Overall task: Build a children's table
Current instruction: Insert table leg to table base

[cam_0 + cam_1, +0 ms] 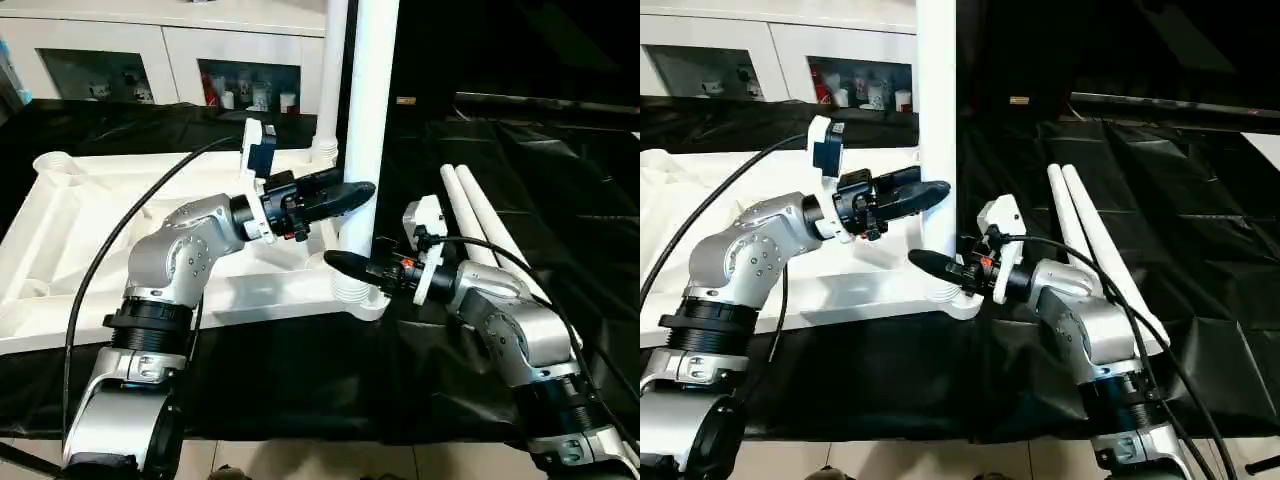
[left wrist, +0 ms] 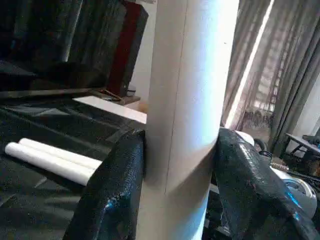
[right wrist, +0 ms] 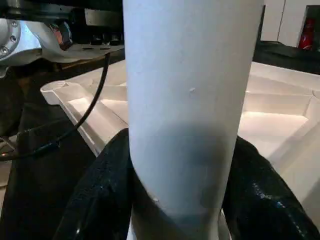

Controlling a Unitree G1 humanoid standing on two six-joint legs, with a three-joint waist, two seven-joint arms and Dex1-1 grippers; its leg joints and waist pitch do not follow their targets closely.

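Standing upright in the near right corner socket of the white plastic rimmed tabletop (image 1: 80,215), a long white tapered tube leg (image 1: 368,120) is gripped by both arms at once. The left gripper (image 2: 176,165) reaches in from the left and clasps the leg partway up; in the left wrist view its two black fingers (image 2: 112,195) press against opposite sides of the tube, jaws about half spread and filled by the leg. The right gripper (image 3: 180,200) comes in from the right and holds the same leg lower down, just above the socket, with its black fingers (image 3: 100,200) likewise set against either side of the tube at roughly half their spread.

The tabletop lies upside down on the large black-covered work table (image 1: 300,370), its rim and ribbed underside facing up, with a round socket visible at its far left corner. A second white leg (image 1: 330,80) stands upright behind the held one, at the far right corner of the tabletop. Two more white tube legs (image 1: 480,230) lie side by side on the black cover to the right, touching each other and well apart from the tabletop. White cabinets with glass doors (image 1: 170,60) stand beyond the work table.
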